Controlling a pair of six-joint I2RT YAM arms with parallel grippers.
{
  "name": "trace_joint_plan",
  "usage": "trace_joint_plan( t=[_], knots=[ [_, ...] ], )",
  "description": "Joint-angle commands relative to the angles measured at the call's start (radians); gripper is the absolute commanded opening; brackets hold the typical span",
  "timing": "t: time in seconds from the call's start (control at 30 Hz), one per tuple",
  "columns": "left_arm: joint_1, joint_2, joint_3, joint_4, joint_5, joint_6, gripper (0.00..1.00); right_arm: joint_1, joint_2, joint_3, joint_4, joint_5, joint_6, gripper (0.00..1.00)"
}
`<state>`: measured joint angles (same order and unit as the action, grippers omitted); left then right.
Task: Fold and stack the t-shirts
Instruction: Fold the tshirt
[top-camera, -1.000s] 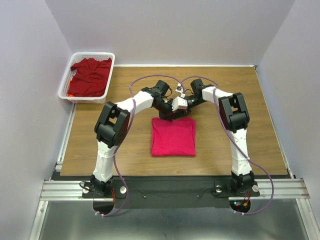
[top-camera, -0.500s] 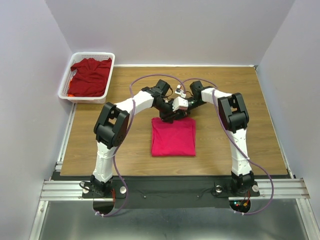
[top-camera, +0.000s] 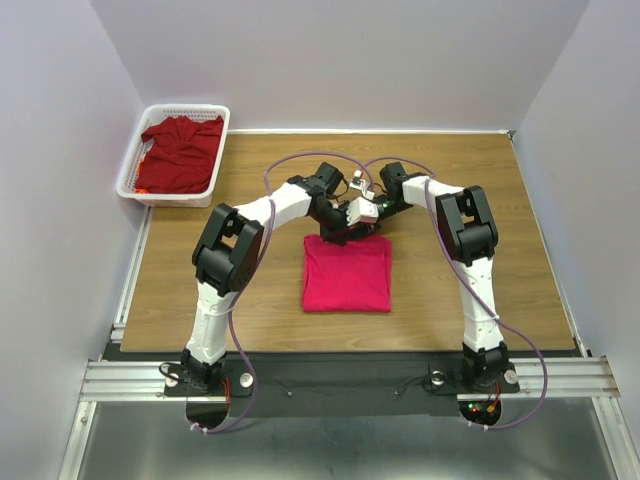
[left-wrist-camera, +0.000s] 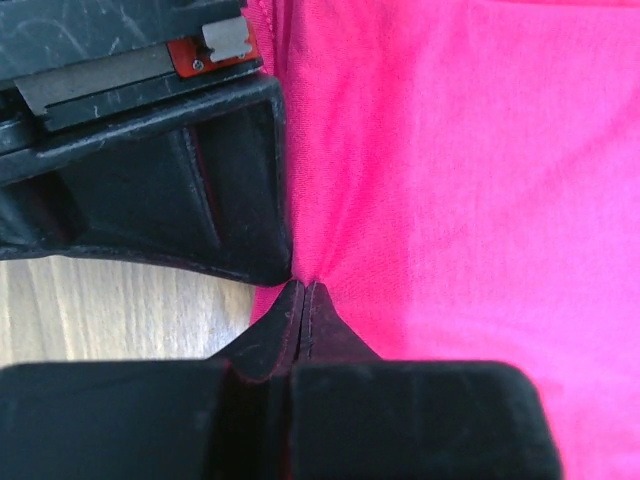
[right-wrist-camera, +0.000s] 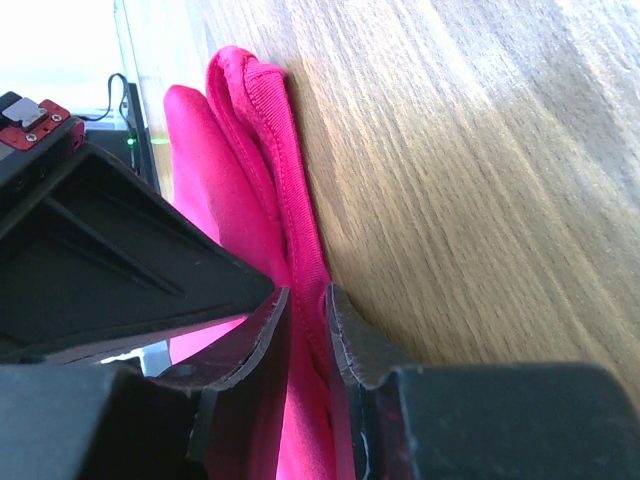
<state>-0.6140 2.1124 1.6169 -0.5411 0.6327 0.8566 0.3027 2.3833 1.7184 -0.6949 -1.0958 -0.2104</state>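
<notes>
The bright pinkish-red t-shirt (top-camera: 347, 274) lies folded into a rectangle at the table's middle. Both grippers meet at its far edge. My left gripper (top-camera: 335, 235) is shut, its fingertips (left-wrist-camera: 303, 292) pinching the puckered shirt edge (left-wrist-camera: 450, 180). My right gripper (top-camera: 357, 227) is shut on the shirt's rolled hem (right-wrist-camera: 262, 140), with pink cloth between its jaws (right-wrist-camera: 306, 300). The two grippers sit side by side, nearly touching. The darker maroon t-shirt (top-camera: 180, 152) lies crumpled in the basket at the far left.
The white mesh basket (top-camera: 133, 172) stands at the table's far left corner. The wooden table (top-camera: 518, 262) is bounded by grey walls on three sides. Purple cables loop above both forearms.
Both grippers stay at the shirt's far edge and have shifted only slightly. The folded shirt has not visibly moved.
</notes>
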Motion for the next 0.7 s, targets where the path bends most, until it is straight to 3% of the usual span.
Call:
trace_joint_plan(
  t=[0.0, 0.37, 0.67],
  knots=[
    [-0.006, -0.066, 0.037, -0.007, 0.027, 0.005, 0.00, 0.013, 0.024, -0.022, 0.006, 0.077, -0.041, 0.27],
    [-0.009, -0.158, 0.070, -0.020, 0.039, 0.030, 0.00, 0.012, 0.020, -0.036, 0.005, 0.073, -0.050, 0.26],
    [-0.007, -0.132, 0.077, 0.001, 0.012, 0.055, 0.00, 0.012, 0.014, -0.039, 0.005, 0.060, -0.058, 0.26]
  ],
)
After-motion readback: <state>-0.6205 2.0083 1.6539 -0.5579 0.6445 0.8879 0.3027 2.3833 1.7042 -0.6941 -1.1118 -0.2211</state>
